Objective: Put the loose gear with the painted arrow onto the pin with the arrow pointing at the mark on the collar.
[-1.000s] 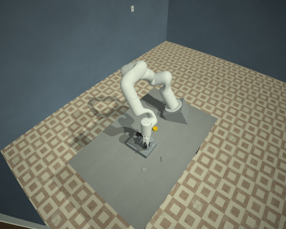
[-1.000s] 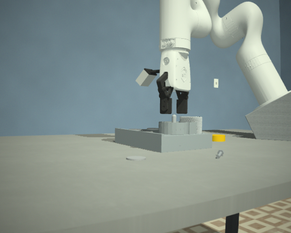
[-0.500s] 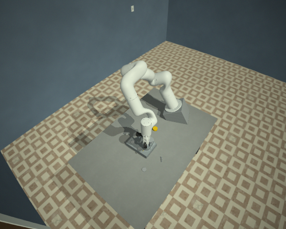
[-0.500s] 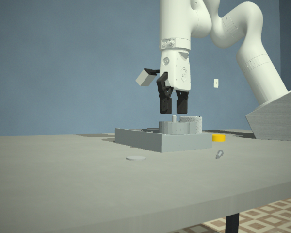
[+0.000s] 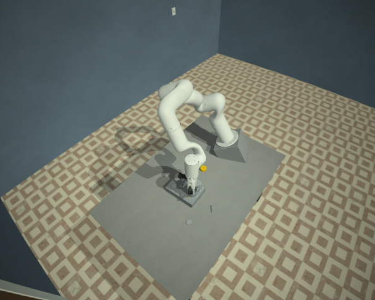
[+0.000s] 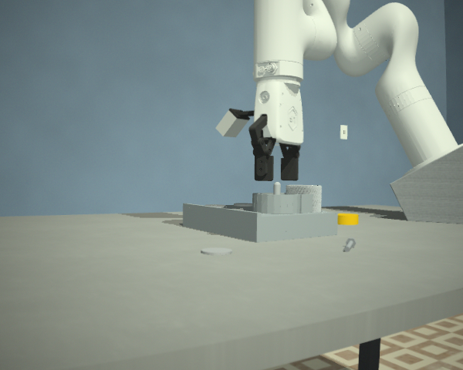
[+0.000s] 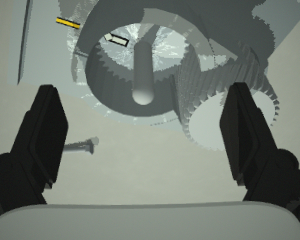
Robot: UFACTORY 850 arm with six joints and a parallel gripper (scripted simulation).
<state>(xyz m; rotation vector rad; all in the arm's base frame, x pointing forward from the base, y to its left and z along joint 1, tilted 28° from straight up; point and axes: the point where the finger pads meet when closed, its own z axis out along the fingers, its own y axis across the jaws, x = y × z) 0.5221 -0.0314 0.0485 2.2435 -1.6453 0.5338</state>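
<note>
Gripper [image 7: 145, 140] hangs above the pin [image 7: 144, 83], fingers spread wide, nothing between them. Below, the gear [image 7: 113, 76] sits down around the pin on the timing case [image 6: 224, 223]. Its white arrow [image 7: 117, 40] points toward the yellow mark [image 7: 68, 23], just beyond the gear's rim.

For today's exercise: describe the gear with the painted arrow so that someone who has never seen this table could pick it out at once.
Find the grey timing case in the middle of the table, under the open end effector. The gear with the painted arrow sits round the upright pin there. Unlike the plain toothed gear beside it, it carries a white arrow, aimed toward a yellow mark.
</note>
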